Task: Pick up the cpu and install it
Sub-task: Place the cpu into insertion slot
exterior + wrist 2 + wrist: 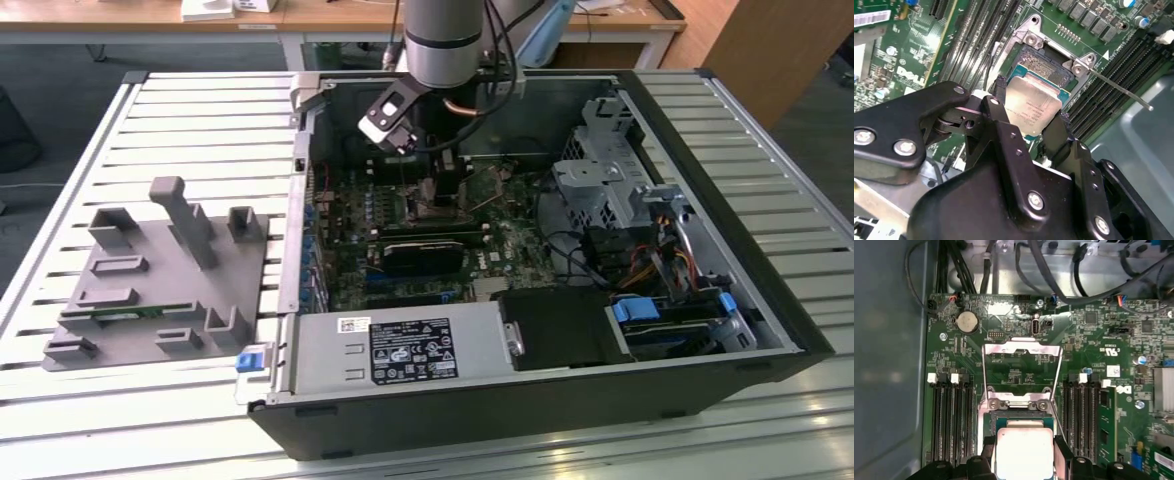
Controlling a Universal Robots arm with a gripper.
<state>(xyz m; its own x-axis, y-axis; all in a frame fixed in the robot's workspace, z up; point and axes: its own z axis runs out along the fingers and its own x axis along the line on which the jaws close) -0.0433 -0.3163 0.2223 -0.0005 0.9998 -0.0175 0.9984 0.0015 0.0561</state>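
The cpu (1033,107), a flat silver square with a pale rim, is held between my black fingers (999,100) just over the open socket (1046,65) on the green motherboard. My gripper (1030,109) is shut on its two opposite edges. In the first wrist view the cpu (1024,452) hovers over the socket (1019,417), whose metal load plate (1021,357) is flipped up and open. In the exterior view my gripper (434,190) reaches down inside the open computer case (747,300), over the middle of the motherboard (400,215).
Memory slots (951,420) flank the socket on both sides, and its thin release lever (1119,90) sticks out sideways. Black cables (1054,270) run along the case wall. A grey fixture tray (147,275) sits on the slatted table at the exterior view's left. A power supply (400,350) fills the case front.
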